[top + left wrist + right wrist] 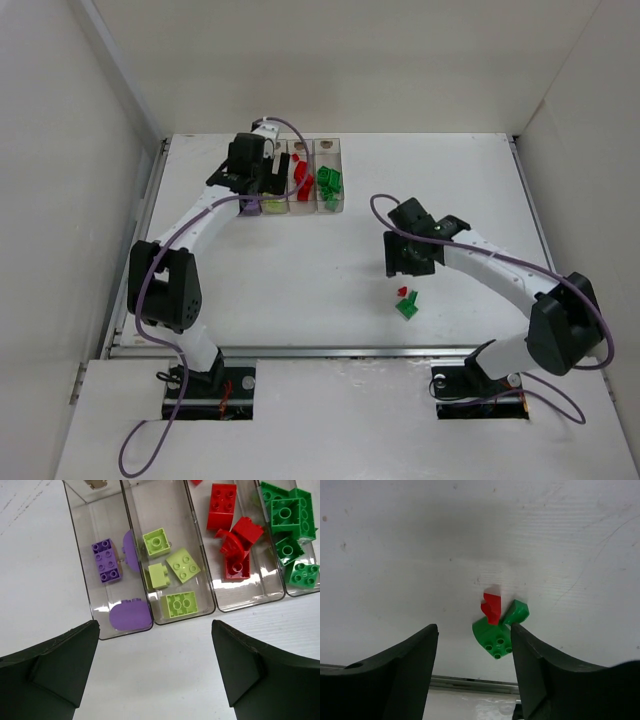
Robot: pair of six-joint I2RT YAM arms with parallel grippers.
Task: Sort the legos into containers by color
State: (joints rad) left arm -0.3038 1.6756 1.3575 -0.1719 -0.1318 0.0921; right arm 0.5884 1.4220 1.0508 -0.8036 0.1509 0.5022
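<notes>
Four joined clear containers (312, 148) stand at the back left. In the left wrist view they (82, 540) hold purple legos (106, 560), yellow-green legos (182, 565), red legos (235, 545) and green legos (290, 520), one colour per bin. My left gripper (154, 655) is open and empty, above the purple and yellow-green bins; it also shows in the top view (255, 175). My right gripper (474, 629) is open and empty above a red lego (491, 607), a green studded lego (493, 637) and a small green lego (517, 612) loose on the table (405, 300).
The white table has walls at the back and on both sides. A metal rail (470, 682) runs along the near edge, just beyond the loose legos. Purple cables hang along both arms.
</notes>
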